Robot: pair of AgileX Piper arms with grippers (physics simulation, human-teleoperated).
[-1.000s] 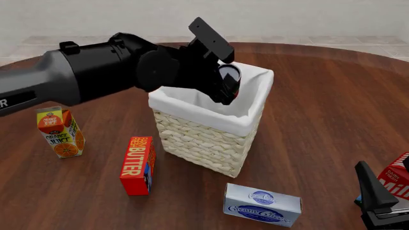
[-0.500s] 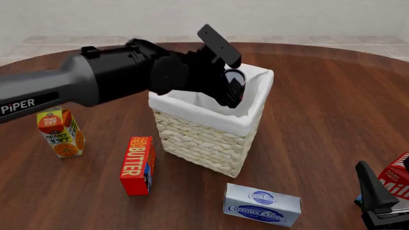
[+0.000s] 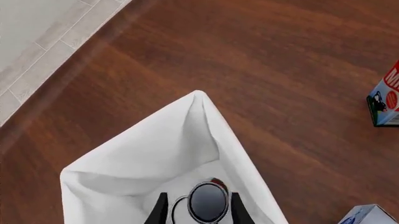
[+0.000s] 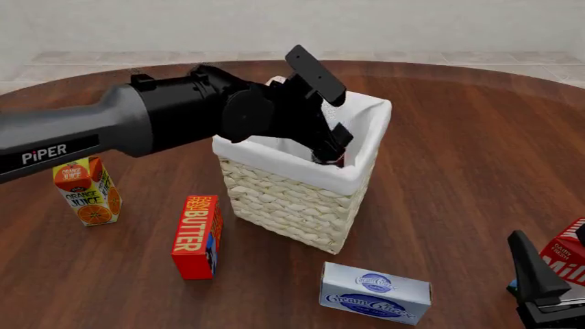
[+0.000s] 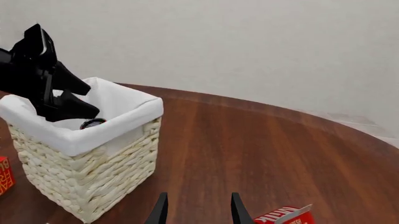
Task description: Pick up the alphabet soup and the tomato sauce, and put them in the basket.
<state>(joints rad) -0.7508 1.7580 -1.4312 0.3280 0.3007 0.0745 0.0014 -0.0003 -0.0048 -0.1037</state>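
Observation:
The basket (image 4: 302, 205) stands mid-table, cream wicker with a white lining (image 3: 143, 163). My left gripper (image 4: 327, 145) reaches down into its mouth and is open. The tomato sauce (image 3: 208, 202), a can with a dark-rimmed grey top and a red side, sits loose below and between the fingers (image 3: 160, 212), inside the basket. The right wrist view shows the same can top (image 5: 92, 123) just under the lining rim. The alphabet soup is hidden. My right gripper (image 5: 198, 207) hovers open and empty at the table's near right corner (image 4: 539, 281).
An orange juice carton (image 4: 84, 190) stands at the left and a red butter box (image 4: 196, 236) in front of the basket. A cream cheese box (image 4: 375, 293) lies near the front edge. A milk carton (image 4: 568, 255) stands beside my right gripper.
The left gripper moved right and sank slightly into the basket. The tomato sauce, held above the rim earlier, has dropped out of the fingers and lies lower inside. The right arm stayed still.

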